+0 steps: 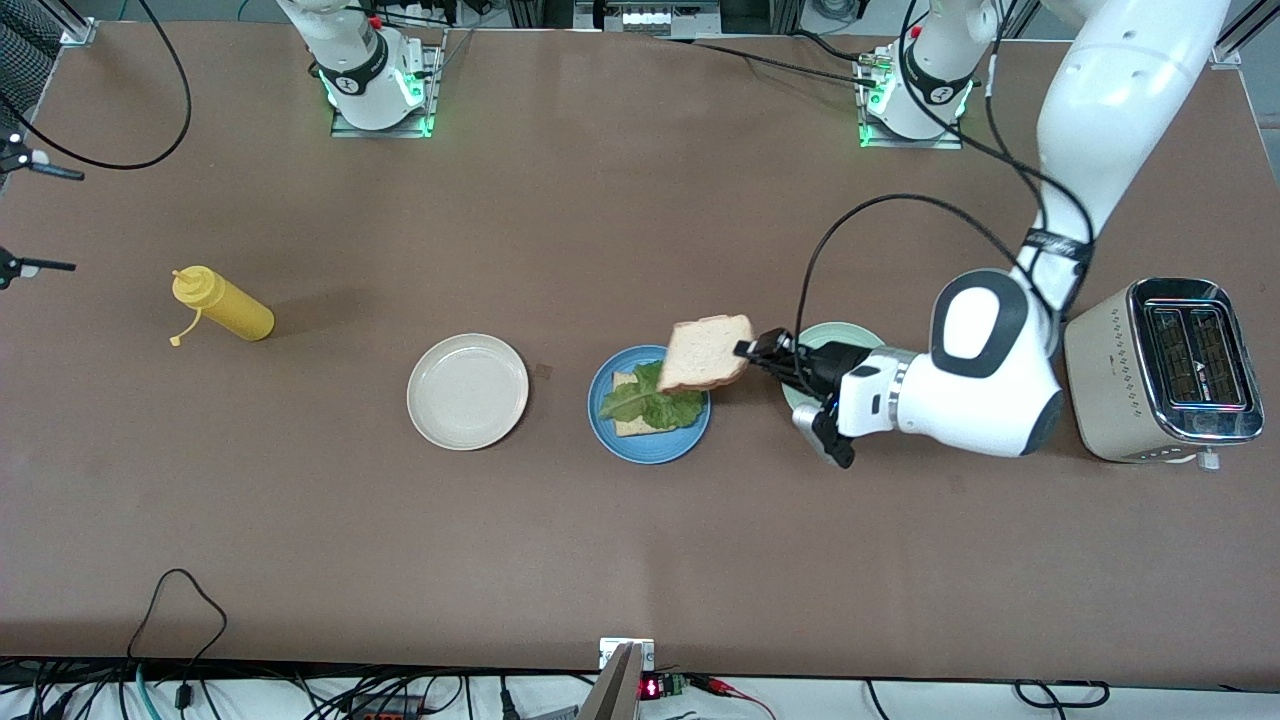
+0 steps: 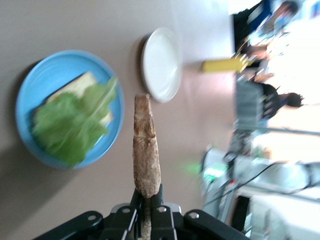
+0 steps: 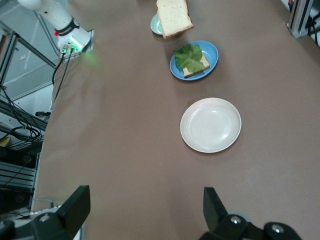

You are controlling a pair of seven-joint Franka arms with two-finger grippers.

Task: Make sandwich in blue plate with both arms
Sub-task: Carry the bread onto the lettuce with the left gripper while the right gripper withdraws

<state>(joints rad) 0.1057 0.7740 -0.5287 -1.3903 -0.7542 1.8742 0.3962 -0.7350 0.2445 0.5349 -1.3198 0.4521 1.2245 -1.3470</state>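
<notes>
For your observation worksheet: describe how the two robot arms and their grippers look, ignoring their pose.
Both arms are glossy white with rounded shells and black joint bands. The left arm trails looping black cables, and its left gripper is black. Green lights glow at both bases. The right gripper has black fingers.

Robotics lab, staged as a kitchen. Two glossy white robot arm bases, left (image 1: 915,85) and right (image 1: 372,75), bolted on metal plates with green lights along the brown matte counter (image 1: 560,220). Loose black cables (image 1: 880,215) trail over it. Aluminium frame posts (image 1: 1232,40) at the corners, small electronics board with red display (image 1: 662,686) at the edge, metal shelving with wiring (image 3: 17,145) alongside. Kitchen props include: beige and chrome two-slot toaster (image 1: 1165,370), yellow plastic squeeze bottle (image 1: 220,305), round cream-white plate (image 1: 467,391).
</notes>
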